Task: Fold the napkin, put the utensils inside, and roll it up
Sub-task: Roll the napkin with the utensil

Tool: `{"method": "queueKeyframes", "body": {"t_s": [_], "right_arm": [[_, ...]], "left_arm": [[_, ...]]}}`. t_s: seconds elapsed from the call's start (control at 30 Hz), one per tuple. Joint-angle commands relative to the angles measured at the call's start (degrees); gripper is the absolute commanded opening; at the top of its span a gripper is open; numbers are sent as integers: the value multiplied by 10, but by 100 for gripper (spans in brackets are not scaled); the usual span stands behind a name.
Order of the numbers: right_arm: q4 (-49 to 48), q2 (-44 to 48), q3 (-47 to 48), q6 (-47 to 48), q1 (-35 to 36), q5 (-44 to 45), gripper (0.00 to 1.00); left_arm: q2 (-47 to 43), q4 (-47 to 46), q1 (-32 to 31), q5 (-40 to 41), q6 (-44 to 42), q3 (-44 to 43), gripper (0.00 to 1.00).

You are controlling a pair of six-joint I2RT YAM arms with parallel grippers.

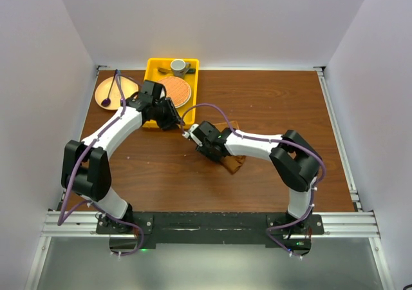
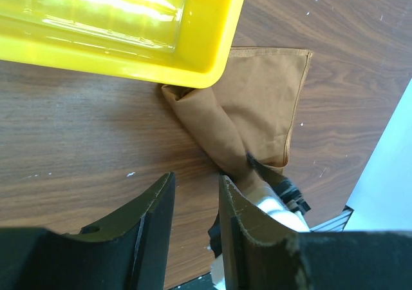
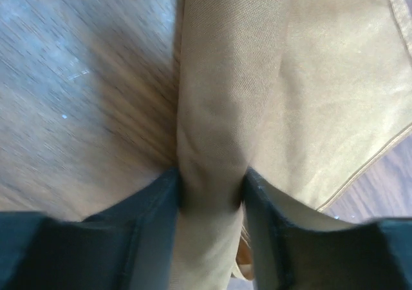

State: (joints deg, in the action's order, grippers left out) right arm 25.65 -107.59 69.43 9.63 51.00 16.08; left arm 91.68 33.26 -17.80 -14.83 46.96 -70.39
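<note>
The rust-brown napkin lies in the middle of the table, partly rolled and mostly under my right arm. In the left wrist view the napkin is a folded flap with a rolled edge running down to my right gripper. My right gripper is shut on the rolled part of the napkin; in the top view it is at the napkin's left end. My left gripper is open and empty above bare wood, just left of the roll and next to the tray corner. The cream spoon is hidden.
The yellow tray at the back holds a round orange woven mat, a cup and a dark fork. Its near corner is close to the napkin. A tan plate with a purple spoon sits at the back left.
</note>
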Motion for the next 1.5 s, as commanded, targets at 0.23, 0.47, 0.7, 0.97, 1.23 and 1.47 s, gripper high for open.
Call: {"method": "queueKeyframes", "body": {"t_s": [0.23, 0.47, 0.7, 0.97, 1.23, 1.47], "right_arm": [[60, -33, -4, -82, 1, -45, 13], [69, -5, -54, -208, 1, -210, 7], [-87, -21, -78, -323, -33, -456, 7], [-353, -77, -145, -500, -121, -640, 6], [-459, -107, -193, -566, -146, -682, 7], [-473, -107, -203, -564, -148, -685, 7]], "left_arm": [[-9, -30, 0, -20, -28, -1, 38], [3, -35, 0, -38, -56, 6, 38], [-20, -54, 0, -67, -74, 63, 42], [-70, -41, -21, -41, -53, 123, 61], [-30, 1, -90, 44, 27, 127, 70], [32, 3, -132, 97, 62, 102, 71]]}}
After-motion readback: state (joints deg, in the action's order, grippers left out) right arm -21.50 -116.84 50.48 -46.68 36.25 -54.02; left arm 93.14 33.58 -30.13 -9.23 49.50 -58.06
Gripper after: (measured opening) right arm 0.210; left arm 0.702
